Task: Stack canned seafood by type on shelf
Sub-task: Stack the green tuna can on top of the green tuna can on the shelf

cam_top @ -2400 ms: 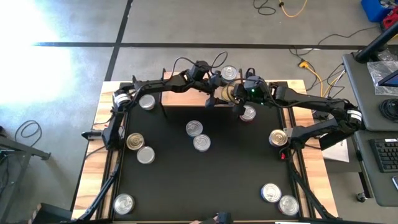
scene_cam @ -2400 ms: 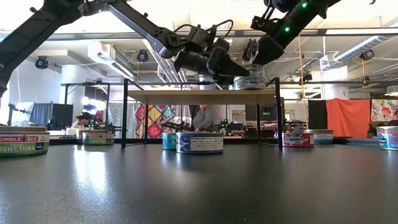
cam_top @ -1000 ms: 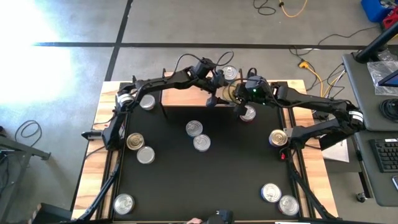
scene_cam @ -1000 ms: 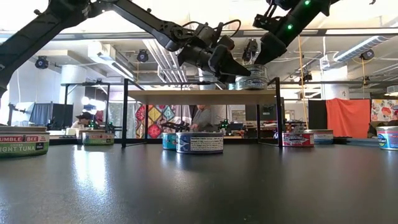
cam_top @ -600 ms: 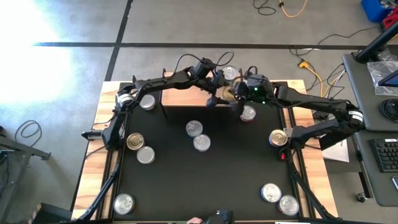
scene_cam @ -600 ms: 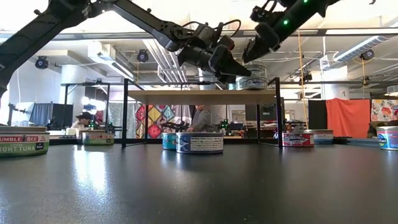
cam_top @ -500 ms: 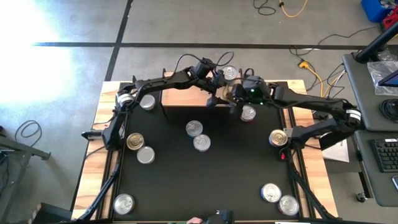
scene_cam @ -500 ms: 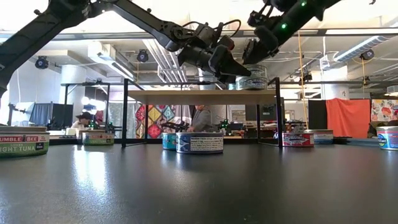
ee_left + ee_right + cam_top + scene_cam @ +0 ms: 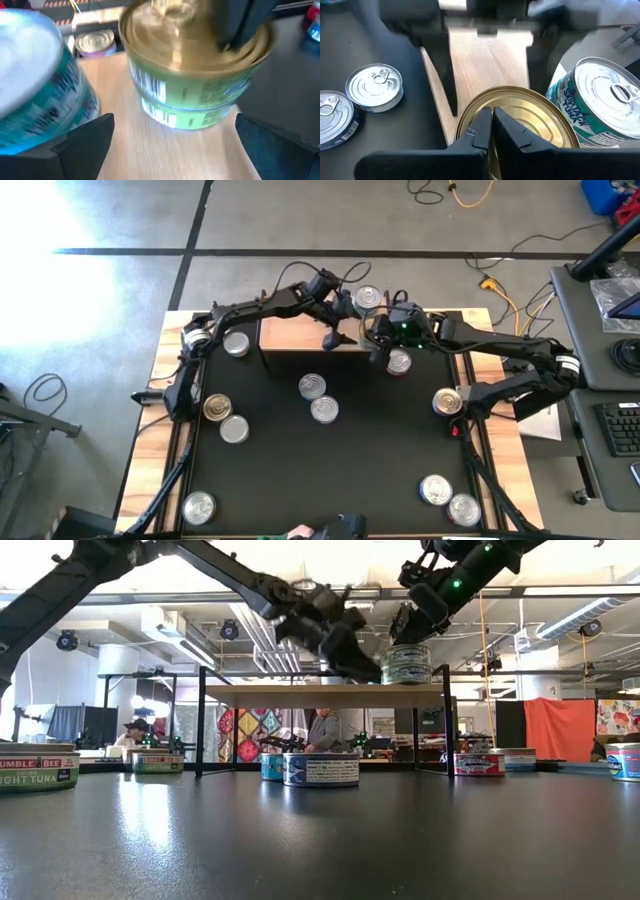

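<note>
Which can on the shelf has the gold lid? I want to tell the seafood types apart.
The green-labelled can directly under the shut right gripper; the teal-labelled can beside it on the shelf has a silver lid.

Beyond my bench's far edge I see yellow and black cables (image 9: 470, 192) on the grey floor, and a person (image 9: 324, 730) seated in the room behind.
</note>
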`<state>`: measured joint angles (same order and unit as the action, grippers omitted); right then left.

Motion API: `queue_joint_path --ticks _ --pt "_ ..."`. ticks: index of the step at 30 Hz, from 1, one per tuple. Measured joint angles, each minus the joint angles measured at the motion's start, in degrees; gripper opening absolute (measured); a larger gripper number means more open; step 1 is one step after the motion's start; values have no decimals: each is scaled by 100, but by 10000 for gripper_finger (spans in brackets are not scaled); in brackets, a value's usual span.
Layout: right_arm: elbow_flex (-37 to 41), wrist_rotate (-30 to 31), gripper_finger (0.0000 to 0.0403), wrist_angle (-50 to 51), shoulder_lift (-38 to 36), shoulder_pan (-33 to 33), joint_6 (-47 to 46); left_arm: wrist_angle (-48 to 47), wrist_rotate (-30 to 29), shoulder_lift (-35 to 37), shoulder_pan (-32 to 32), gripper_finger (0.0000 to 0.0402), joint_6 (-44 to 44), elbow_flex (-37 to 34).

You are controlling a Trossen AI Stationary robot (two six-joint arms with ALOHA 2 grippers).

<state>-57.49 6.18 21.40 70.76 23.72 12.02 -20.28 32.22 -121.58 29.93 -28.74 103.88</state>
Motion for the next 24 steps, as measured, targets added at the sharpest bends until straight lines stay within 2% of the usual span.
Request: queue_joint_path --ticks 10,15,20,24 --pt "13 -45 12 -252 151 22 -8 -776 47 247 90 400 -207 13" --pt "15 -115 12 -432 215 23 -3 -892 -80 531 -104 400 -323 -168" --pt "20 -171 12 -701 301 25 0 -350 -353 917 -277 400 -320 -755" --pt "20 -208 12 -944 379 53 159 824 -789 1411 -376 400 -131 -1736"
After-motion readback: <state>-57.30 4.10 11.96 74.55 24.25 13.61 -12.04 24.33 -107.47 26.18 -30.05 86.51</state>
